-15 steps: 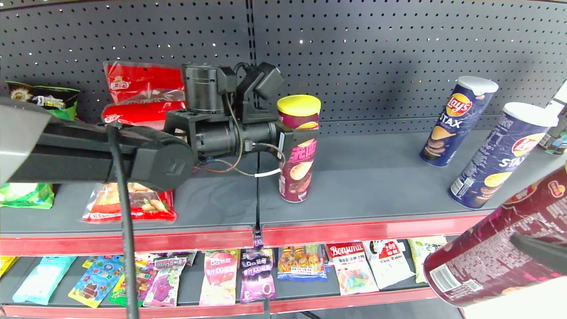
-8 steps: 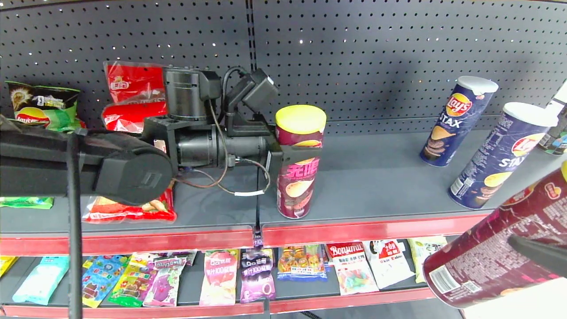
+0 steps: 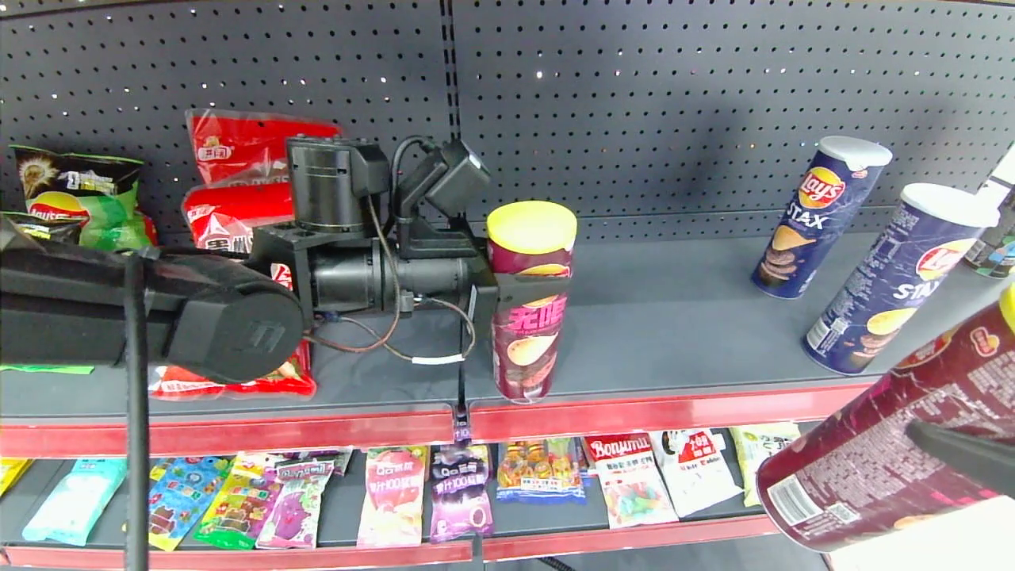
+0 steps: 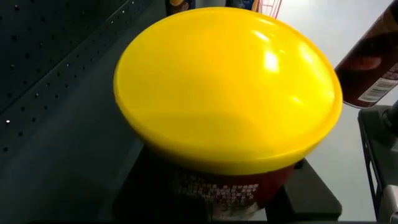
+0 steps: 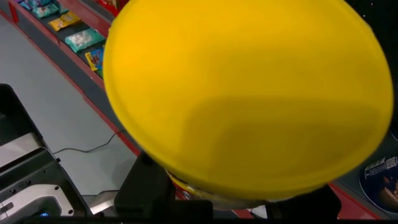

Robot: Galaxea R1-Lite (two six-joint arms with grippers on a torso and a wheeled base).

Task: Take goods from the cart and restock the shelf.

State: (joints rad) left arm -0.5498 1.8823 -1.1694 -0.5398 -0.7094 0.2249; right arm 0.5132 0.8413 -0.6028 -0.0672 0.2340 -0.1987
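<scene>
A wide grey metal shelf with a red front lip (image 3: pixel 674 341) spans the head view. At 4 o'clock my right gripper (image 3: pixel 951 452) is clamped on a tilted maroon cardboard crisp tube (image 3: pixel 856 476), held out in front of the shelf. At 2 o'clock stand two dark blue crisp tubes with white lids (image 3: pixel 817 222), already shelved. At centre my left gripper (image 3: pixel 527 287) grips a yellow-lidded maroon crisp tube (image 3: pixel 523 361), upright near the front lip. I cannot tell whether its base touches. I judge this placing nearly done, with release left and then the other tube.
</scene>
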